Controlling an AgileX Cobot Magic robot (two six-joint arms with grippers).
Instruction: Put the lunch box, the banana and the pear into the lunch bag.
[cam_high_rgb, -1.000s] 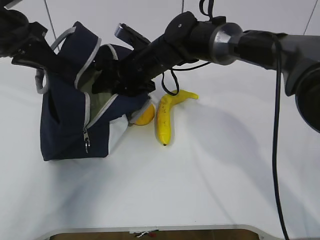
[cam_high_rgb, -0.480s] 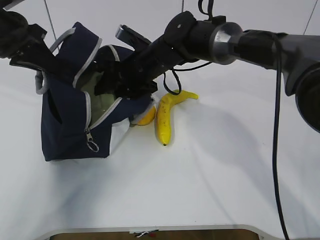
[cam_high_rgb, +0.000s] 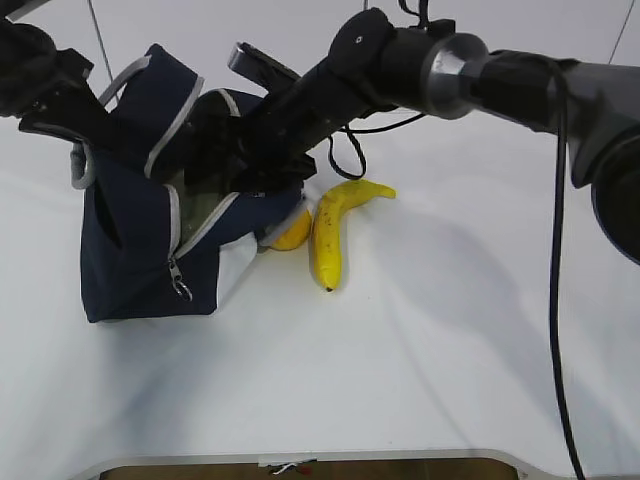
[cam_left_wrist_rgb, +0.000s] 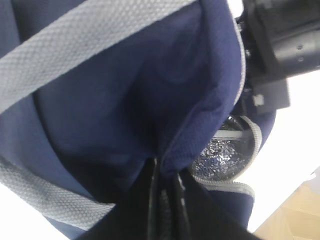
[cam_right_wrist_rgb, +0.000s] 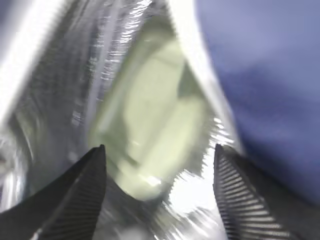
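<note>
The navy lunch bag stands at the left with its lid flap raised. My left gripper is shut on the flap's fabric edge and holds the bag open; in the left wrist view the jaws pinch the blue fabric. My right gripper is open inside the bag's foil-lined mouth, just above the lunch box, which lies with its pale green lid up, untouched. The banana lies on the table to the right of the bag. The pear sits between banana and bag, half hidden by the bag's corner.
The right arm stretches across the back of the table from the right, with a black cable hanging down at the right. The table's front edge runs along the bottom. The zipper pull hangs on the bag's front.
The right arm has shifted a little at the bag's mouth. The zipper pull swung and settled. Banana, pear and the left arm have not moved.
</note>
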